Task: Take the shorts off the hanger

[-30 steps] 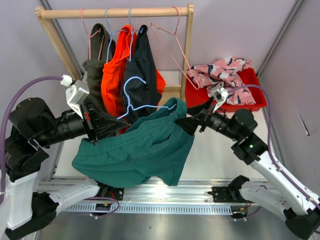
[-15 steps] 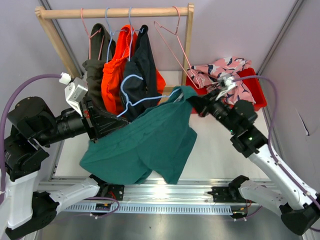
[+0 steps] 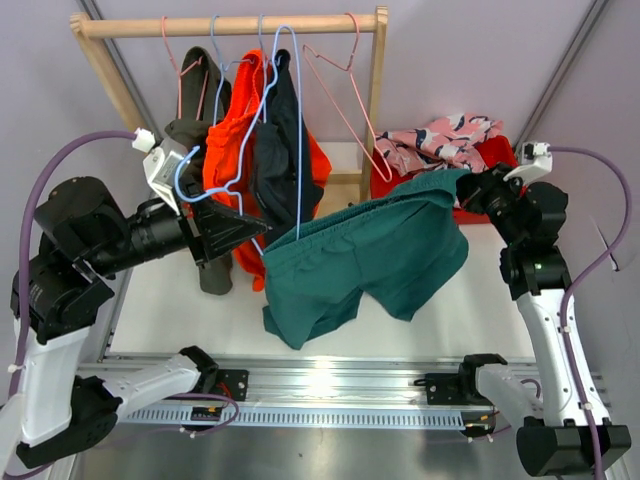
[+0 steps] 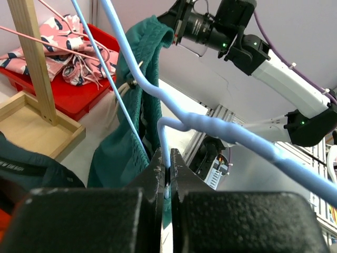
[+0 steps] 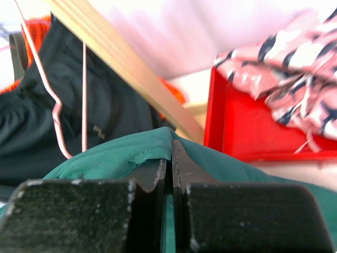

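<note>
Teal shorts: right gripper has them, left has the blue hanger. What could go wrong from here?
1. The teal shorts hang right beside the blue hanger, with their drawstring close to its wire. It could snag as the arms part.
2. The right gripper pinches only a thin fold of the edge. That could slip and drop them short of the red bin.
3. The hanger reaches up among the orange shorts and could hook them.

Some white lettering can be partly read on the dark garment.
</note>
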`<action>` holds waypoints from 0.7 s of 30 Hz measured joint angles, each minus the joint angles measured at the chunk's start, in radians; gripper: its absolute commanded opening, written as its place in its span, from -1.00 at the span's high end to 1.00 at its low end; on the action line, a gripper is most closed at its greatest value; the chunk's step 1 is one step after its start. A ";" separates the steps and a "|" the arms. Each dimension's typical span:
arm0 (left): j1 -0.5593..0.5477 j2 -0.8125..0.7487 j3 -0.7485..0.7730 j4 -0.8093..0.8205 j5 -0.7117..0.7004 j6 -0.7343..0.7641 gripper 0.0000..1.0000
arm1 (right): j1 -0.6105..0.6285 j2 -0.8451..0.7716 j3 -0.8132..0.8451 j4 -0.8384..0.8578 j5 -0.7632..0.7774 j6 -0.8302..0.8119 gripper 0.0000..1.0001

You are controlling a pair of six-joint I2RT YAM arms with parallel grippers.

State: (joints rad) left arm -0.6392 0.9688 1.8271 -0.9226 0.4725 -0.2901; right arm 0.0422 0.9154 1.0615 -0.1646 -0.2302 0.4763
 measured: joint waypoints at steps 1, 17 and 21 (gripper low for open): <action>0.000 0.002 0.000 0.000 -0.001 0.000 1.00 | 0.002 -0.002 -0.018 0.002 -0.018 0.009 1.00; -0.001 -0.010 0.010 0.047 -0.266 -0.005 1.00 | 0.502 -0.006 0.045 -0.143 0.127 -0.115 1.00; -0.002 -0.023 0.010 0.043 -0.322 0.011 1.00 | 0.381 0.154 0.306 -0.202 0.188 -0.158 1.00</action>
State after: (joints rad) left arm -0.6407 0.9463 1.8370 -0.8795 0.1509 -0.2787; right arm 0.4236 1.0695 1.3678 -0.3664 -0.0422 0.3183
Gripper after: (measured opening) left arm 0.026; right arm 0.035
